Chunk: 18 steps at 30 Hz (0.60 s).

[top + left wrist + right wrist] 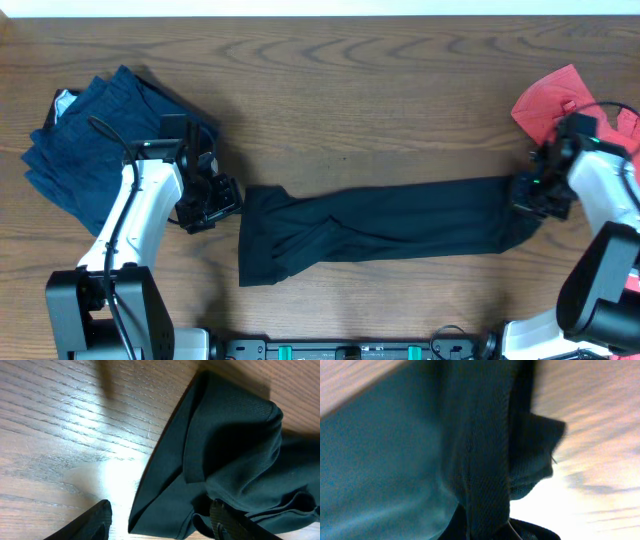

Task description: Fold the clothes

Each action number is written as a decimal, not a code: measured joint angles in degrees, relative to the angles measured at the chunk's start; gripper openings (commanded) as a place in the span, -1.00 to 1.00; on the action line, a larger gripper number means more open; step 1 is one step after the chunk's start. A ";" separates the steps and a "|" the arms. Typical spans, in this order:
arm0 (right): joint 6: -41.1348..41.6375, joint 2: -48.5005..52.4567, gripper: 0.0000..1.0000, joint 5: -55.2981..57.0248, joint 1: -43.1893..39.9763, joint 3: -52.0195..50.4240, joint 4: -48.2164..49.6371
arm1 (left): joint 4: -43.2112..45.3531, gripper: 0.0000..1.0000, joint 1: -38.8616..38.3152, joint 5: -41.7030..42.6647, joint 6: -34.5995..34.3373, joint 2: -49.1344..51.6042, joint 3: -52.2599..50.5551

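The left gripper [222, 203] hangs with jaws apart just beside the left end of the black shirt [380, 232]. For a clean fold it should pinch both layers there squarely while the right gripper [527, 196], clamped on the right end, moves that end. The shirt lies mid-table as a long rumpled band, looser at the left, between a navy garment [90, 145] and a red garment [550, 105].
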 measured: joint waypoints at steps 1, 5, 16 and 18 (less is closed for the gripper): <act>-0.39 -0.09 -0.97 -0.24 1.95 0.13 -1.27 | 0.00 0.30 0.00 0.04 -0.02 0.00 0.00; -1.29 -0.52 -0.98 -0.42 12.31 0.22 -5.09 | 0.00 0.29 0.00 0.59 -0.07 0.00 0.00; 2.58 -0.55 -0.97 -0.57 34.84 0.22 -5.31 | 0.00 0.30 0.00 1.09 -0.26 0.00 0.00; 3.48 -0.55 -0.97 -0.70 37.24 0.22 -5.31 | 0.00 0.30 0.00 1.09 -0.26 0.00 0.00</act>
